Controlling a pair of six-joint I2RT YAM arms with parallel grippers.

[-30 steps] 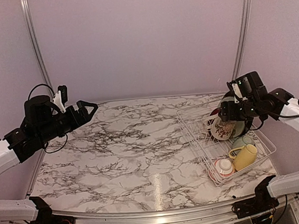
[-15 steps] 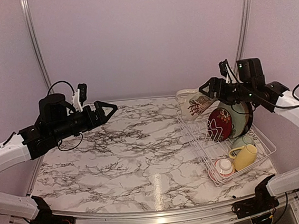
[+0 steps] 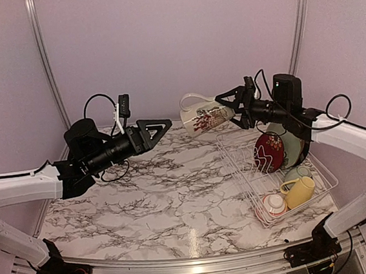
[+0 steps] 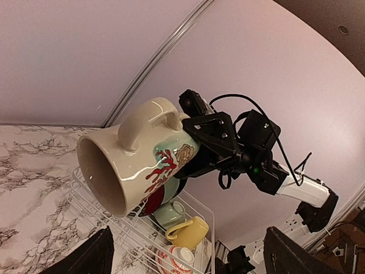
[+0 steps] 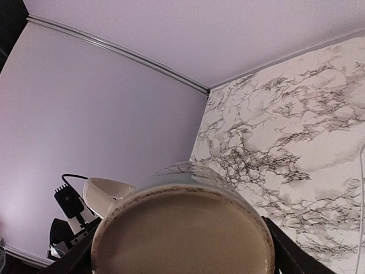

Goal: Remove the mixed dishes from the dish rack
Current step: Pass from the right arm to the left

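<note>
Right, carrying the mug (image 3: 204,117) in mid-air over the far side of the table (image 3: 155,185), just left of the rack (image 3: 256,185) and clear of it. Clamped on its base end by the right gripper (image 3: 232,108), lying sideways, handle up, mouth turned left, probably so as to offer the open rim across. Facing that rim with the left gripper (image 3: 162,125), jaws spread wide, near but not touching, nothing between them. Looks like a handover being lined up, to get the mug to the left half of the table. Leaves in the rack the red plate (image 3: 269,151) on edge against a green dish (image 3: 294,149) at the far end, kept upright there, then the yellow mug (image 3: 300,192) and a bowl (image 3: 274,204) nearer. Needs a firm bite on the rim before letting go on the right
</note>
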